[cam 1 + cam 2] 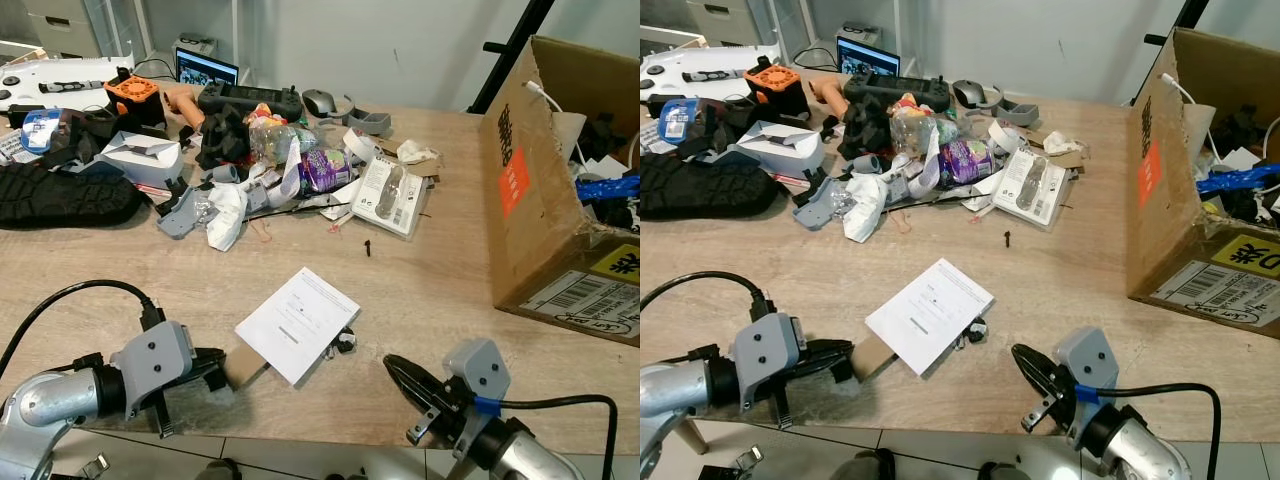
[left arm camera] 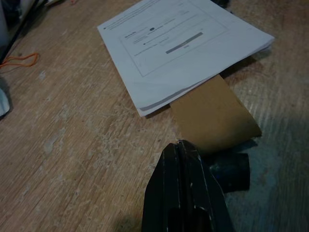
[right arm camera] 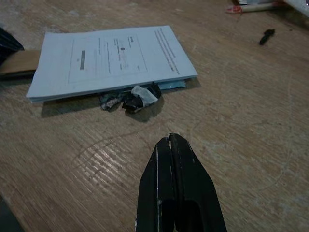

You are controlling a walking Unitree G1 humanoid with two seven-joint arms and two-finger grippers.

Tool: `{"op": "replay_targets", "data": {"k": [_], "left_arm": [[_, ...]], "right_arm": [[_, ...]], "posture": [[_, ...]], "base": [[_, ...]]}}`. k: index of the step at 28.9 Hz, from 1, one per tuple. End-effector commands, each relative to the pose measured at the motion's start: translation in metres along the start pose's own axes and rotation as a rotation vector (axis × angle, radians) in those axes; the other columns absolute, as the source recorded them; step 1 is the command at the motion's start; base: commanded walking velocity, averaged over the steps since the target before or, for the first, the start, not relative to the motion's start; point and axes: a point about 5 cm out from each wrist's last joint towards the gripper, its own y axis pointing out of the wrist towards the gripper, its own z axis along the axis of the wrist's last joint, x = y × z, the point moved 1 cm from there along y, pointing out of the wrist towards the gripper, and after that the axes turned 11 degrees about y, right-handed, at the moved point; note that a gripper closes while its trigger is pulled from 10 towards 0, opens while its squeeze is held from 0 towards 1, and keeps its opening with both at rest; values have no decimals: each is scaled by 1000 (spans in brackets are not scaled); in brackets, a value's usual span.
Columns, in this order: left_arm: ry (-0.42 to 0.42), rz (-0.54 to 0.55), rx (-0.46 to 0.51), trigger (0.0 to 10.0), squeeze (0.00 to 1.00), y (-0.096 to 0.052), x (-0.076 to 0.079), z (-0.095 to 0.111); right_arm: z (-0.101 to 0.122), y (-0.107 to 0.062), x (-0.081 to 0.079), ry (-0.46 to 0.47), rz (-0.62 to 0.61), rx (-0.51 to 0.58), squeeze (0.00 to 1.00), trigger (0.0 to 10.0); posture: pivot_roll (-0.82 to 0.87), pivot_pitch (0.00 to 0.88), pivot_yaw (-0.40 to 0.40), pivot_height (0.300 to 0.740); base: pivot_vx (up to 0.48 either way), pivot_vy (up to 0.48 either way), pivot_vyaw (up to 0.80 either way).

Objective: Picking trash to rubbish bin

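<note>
Low over the table point(image 1: 420, 290), left pincer point(image 1: 212, 366) pressed closed beside cardboard point(image 1: 243, 364); right pincer point(image 1: 398, 372) likewise closed.

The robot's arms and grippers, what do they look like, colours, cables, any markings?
Both arms are silver metal tubes ending in grey plastic wrist housings with visible screw holes. Each carries a looping black cable. The left gripper and right gripper each have two long, tapering black fingers. The right wrist also shows a small blue band below its housing. No printed markings can be made out.
</note>
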Motion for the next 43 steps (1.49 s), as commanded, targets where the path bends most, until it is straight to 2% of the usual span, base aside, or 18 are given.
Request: {"op": "replay_targets", "data": {"k": [1, 3, 6, 9, 13, 17, 22, 24, 26, 27, 28, 29, 33, 35, 36, 37, 38, 43], "left_arm": [[-7, -70, -54, 10000, 0, -3, 9, -9], [-11, -75, -45, 10000, 0, -2, 8, -7], [-28, -82, 8, 10000, 0, 8, 9, 0], [-58, -69, 110, 10000, 0, 29, 9, 18], [-67, -55, 183, 10000, 0, 50, 8, 30], [-84, -55, 286, 10000, 0, 78, 9, 51], [-93, -70, 333, 10000, 0, 90, 12, 62], [-94, -57, 370, 10000, 0, 99, 11, 71], [-94, -57, 370, 10000, 0, 99, 11, 71], [-95, -16, 390, 10000, 0, 103, 6, 76], [-118, 160, 422, 10000, 0, 104, -18, 82], [-118, 160, 422, 10000, 0, 104, -18, 82], [-163, 494, 416, 10000, 0, 91, -67, 80], [-173, 581, 349, 10000, 0, 86, -81, 71], [-173, 581, 349, 10000, 0, 86, -81, 71], [-163, 601, 290, 10000, 0, 83, -85, 64], [-155, 597, 191, 10000, 0, 79, -86, 49], [-161, 576, 138, 10000, 0, 76, -83, 39]], "right_arm": [[-2, -3, -2, 12, 1, -17, 0, 10000], [-2, -1, -3, 14, 1, -15, 0, 10000], [-2, 2, -4, 16, 4, -12, 0, 10000], [-1, 0, -2, 17, 1, -9, 0, 10000], [2, -2, 0, 12, 1, -11, 0, 10000], [7, -4, 2, 7, -4, -5, 0, 10000], [10, -4, 1, 4, -5, 0, 0, 10000], [12, -3, 1, 3, -4, 6, 0, 10000], [12, -3, 1, 3, -4, 6, 0, 10000], [13, -1, 1, 4, -2, 16, 0, 10000], [18, 3, 1, 12, -2, 53, 0, 10000], [18, 3, 1, 12, -2, 53, 0, 10000], [25, 15, -1, 44, 28, 102, 0, 10000], [26, 22, -4, 61, 61, 110, 0, 10000], [26, 22, -4, 61, 61, 110, 0, 10000], [26, 27, -6, 68, 90, 110, 976, 10000], [25, 38, -11, 58, 147, 94, 1000, 10000], [20, 49, -11, 27, 192, 41, 1000, 10000]], "posture": [[41, 229, -42, 740], [43, 231, -43, 740], [42, 233, -42, 740], [39, 237, -45, 740], [39, 237, -45, 740], [29, 230, -39, 740], [23, 226, -38, 740], [24, 227, -39, 740], [24, 227, -39, 740], [20, 223, -39, 740], [20, 223, -39, 740], [20, 223, -39, 740], [27, 223, -42, 740], [31, 223, -41, 740], [31, 223, -41, 740], [32, 223, -41, 740], [31, 223, -38, 740], [36, 227, -45, 740]], "base": [[0, 0, 0], [0, 0, 0], [0, 0, 0], [0, 0, 0], [0, 0, 0], [0, 0, 0], [0, 0, 0], [0, 0, 0], [0, 0, 0], [0, 0, 0], [0, 0, 0], [0, 0, 0], [0, 0, 0], [0, 0, 0], [0, 0, 0], [0, 0, 0], [0, 0, 0], [0, 0, 0]]}}
